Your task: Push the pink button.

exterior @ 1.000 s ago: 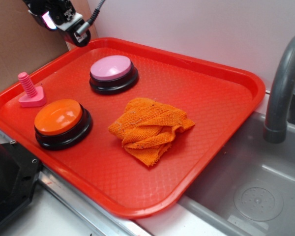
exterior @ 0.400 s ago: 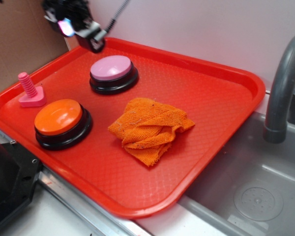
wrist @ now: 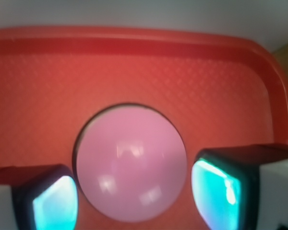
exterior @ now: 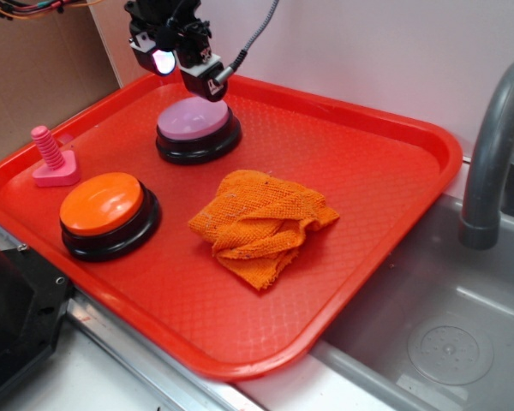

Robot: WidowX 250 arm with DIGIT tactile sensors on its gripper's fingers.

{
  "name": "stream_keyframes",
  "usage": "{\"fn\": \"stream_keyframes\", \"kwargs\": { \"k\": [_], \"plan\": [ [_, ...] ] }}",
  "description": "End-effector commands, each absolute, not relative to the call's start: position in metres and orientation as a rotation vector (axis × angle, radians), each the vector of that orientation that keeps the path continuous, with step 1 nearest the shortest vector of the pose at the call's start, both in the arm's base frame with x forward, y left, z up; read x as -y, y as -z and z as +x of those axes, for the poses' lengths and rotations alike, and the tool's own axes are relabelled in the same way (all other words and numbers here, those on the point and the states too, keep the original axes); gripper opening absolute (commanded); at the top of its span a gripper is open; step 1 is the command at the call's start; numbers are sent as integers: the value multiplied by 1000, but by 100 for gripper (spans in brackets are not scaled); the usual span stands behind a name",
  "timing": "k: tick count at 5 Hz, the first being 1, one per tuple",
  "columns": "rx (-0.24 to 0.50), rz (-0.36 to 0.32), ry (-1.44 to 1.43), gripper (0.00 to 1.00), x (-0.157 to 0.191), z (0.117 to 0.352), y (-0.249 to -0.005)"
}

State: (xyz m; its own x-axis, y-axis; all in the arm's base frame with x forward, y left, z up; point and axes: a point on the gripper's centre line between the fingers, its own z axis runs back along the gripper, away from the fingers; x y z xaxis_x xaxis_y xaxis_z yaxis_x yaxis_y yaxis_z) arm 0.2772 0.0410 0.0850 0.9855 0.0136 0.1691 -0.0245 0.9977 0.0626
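A: Two fingers (wrist: 221, 189) spread wide, gripper (wrist: 134, 191) released, nothing held. The pink button (wrist: 131, 165) sits between them in the wrist view, about midway.

B: Contact yet?

A: Can't tell. In the exterior view the gripper (exterior: 173, 60) hangs over the far edge of the pink button (exterior: 193, 120), looks just above it, not pressing.

B: Where's the button?

A: Far-left part of the red tray (exterior: 385, 184), near the back rim.

B: Risks?

A: Spread jaws are the main one, I'd judge. If it drops straight down, the fingers could straddle the dome and land on the tray either side, so nothing presses. Or one pad clips the black base and shoves the button sideways instead of down.

B: Wrong target?

A: Unlikely. Orange button (exterior: 103, 205) is nearer the camera than the pink button, well apart. Pink bolt (exterior: 51, 158) to the left of it, orange cloth (exterior: 261, 223) to the right and nearer. None underneath.
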Motion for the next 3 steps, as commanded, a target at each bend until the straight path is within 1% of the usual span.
{"fn": "stream_keyframes", "kwargs": {
  "k": [1,2,3],
  "plan": [
    [213,39,-45,100,-52,253,-89],
    [188,53,-34,100,-56,255,-73],
    [182,68,-19,100,-54,262,-66]
  ]
}}
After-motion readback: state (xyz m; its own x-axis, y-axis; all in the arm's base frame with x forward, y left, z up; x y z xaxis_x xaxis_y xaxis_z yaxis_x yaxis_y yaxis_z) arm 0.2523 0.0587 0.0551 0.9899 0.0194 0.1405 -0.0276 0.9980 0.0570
